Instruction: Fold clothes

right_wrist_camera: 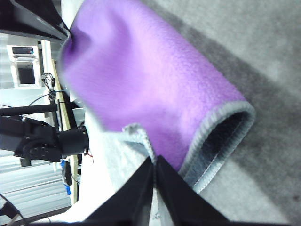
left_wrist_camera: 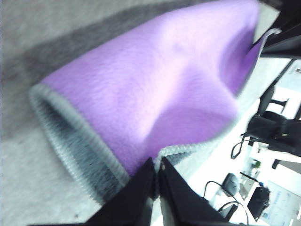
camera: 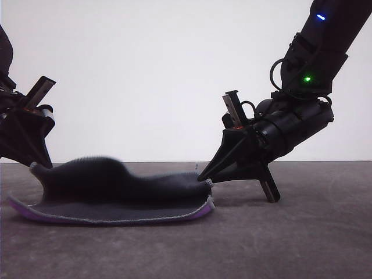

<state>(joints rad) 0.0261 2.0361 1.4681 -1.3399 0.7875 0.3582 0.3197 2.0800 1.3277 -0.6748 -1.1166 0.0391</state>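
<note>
Cloth [camera: 116, 189] half-folded on table [camera: 290, 232], corners pinched in closed left hand [camera: 36, 165] and right hand [camera: 204, 177].

I see a dark grey tabletop [camera: 314, 232] with a matte, faintly textured surface. Behind it stands a plain white wall [camera: 151, 70], evenly lit. The left wrist view shows, past the table edge, a black chair [left_wrist_camera: 273, 101] and cables [left_wrist_camera: 221, 188] on a pale floor. The right wrist view shows a white device [right_wrist_camera: 26, 66] and shelving, blurred.
</note>
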